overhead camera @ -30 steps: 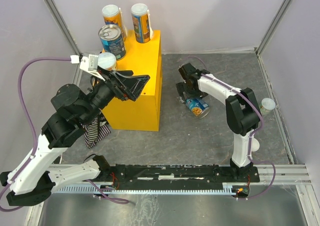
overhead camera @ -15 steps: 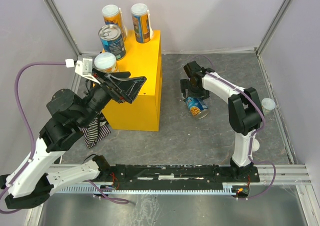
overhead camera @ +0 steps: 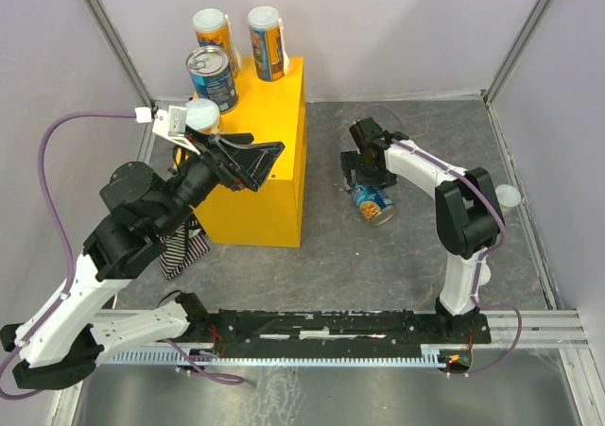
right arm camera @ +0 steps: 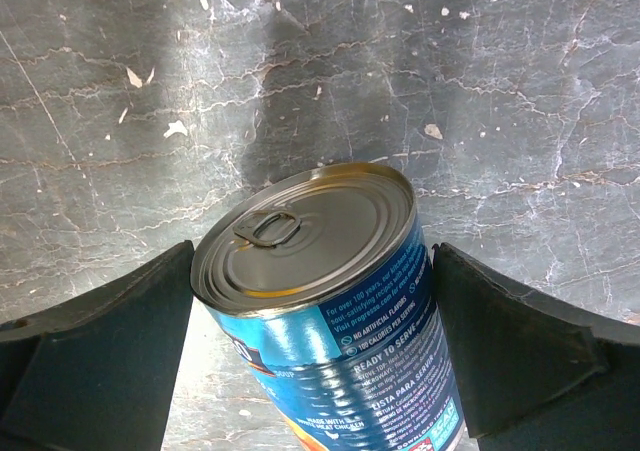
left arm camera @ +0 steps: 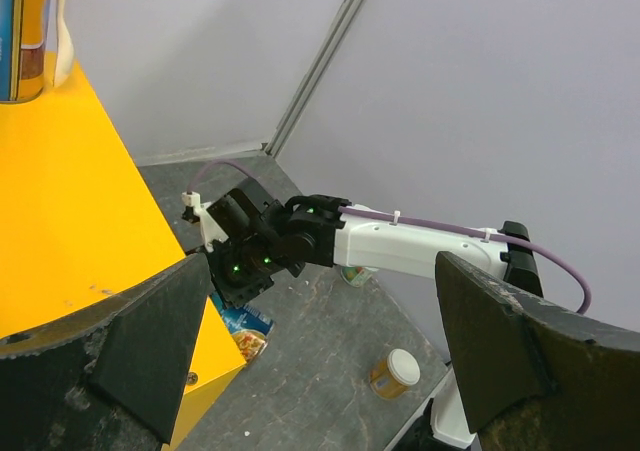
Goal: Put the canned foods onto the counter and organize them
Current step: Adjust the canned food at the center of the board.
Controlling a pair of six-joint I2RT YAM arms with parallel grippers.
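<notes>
Striped cloth point(overhead camera: 180, 247) lies by the yellow counter's point(overhead camera: 269, 204) near left corner. My left end effector point(overhead camera: 267, 166) hovers over the counter's top, fingers spread wide and holding nothing. My right end effector point(right arm camera: 312, 301) is also spread wide, with a finger on either side of a blue can point(overhead camera: 374, 204) lying on the grey surface point(overhead camera: 378, 265), not gripping it. A white-lidded can point(overhead camera: 508, 197) stands near the surface's right edge. On the yellow counter stand a white-lidded can at its left edge point(overhead camera: 202, 116), a silver-topped blue can point(overhead camera: 210, 76) and two tall orange cans point(overhead camera: 213, 31) point(overhead camera: 267, 41) at the far end.
</notes>
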